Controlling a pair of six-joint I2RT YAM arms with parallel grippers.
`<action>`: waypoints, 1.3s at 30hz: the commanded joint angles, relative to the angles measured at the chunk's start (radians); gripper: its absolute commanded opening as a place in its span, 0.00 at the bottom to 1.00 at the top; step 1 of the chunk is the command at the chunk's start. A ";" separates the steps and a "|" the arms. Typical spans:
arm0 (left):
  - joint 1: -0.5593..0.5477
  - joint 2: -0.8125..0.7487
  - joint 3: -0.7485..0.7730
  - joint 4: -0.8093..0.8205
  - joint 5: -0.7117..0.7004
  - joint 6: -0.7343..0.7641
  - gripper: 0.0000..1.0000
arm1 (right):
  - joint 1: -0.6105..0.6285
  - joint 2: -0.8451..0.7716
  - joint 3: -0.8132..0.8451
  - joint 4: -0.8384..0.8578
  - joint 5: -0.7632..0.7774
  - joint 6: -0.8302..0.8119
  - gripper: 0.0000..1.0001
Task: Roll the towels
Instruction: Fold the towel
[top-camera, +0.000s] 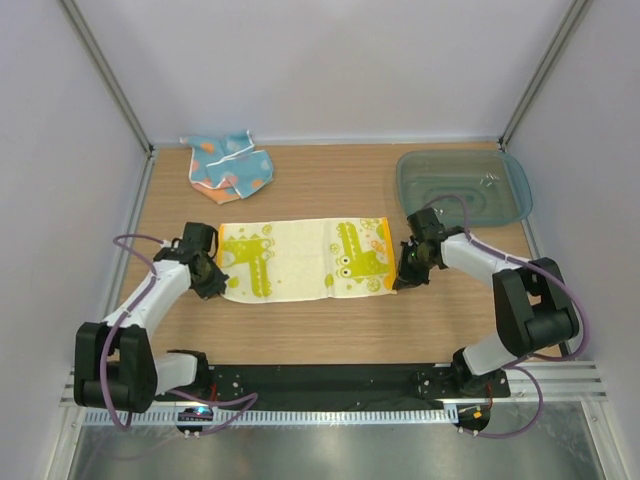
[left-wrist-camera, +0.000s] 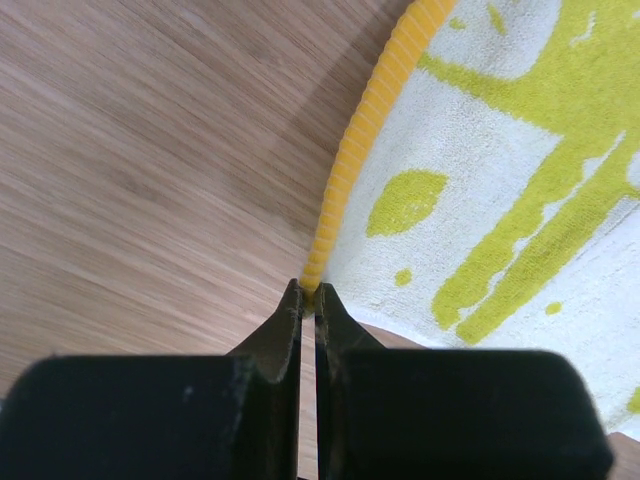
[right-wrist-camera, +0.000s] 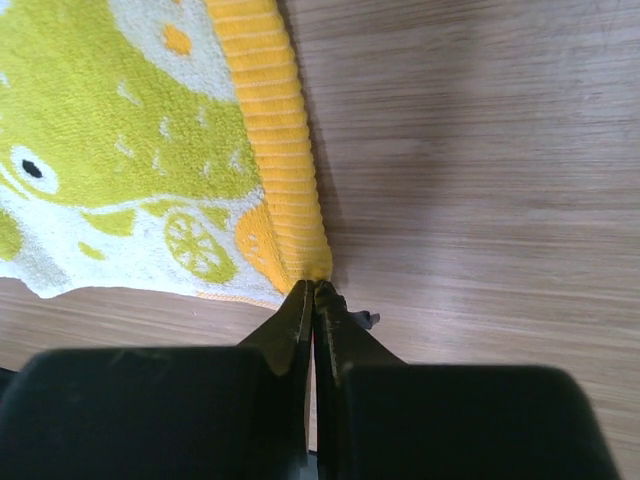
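Top external view: two towels, one tray, two grippers. The yellow towel (top-camera: 300, 258) lies spread flat at the middle of the wooden table (top-camera: 330, 335), its long side running left to right. The light blue towel (top-camera: 230, 166) sits crumpled near the far left corner, apart from the yellow one. The translucent teal tray (top-camera: 462, 188) stands at the far right corner, and both towels lie on the table outside it. The left gripper (top-camera: 211, 274) is at the yellow towel's near left corner, jaws closed on the orange hem there. The right gripper (top-camera: 402, 278) is at the near right corner, jaws pinched together on that hem's end.
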 joint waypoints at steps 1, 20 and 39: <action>0.004 -0.035 -0.008 -0.002 0.025 -0.006 0.00 | 0.019 -0.066 -0.001 -0.023 0.036 0.012 0.02; 0.004 -0.352 0.069 -0.304 0.082 -0.109 0.00 | 0.072 -0.349 0.003 -0.221 0.045 0.108 0.01; 0.004 -0.306 0.198 -0.393 0.133 0.031 0.00 | 0.075 -0.339 0.115 -0.283 0.031 0.082 0.01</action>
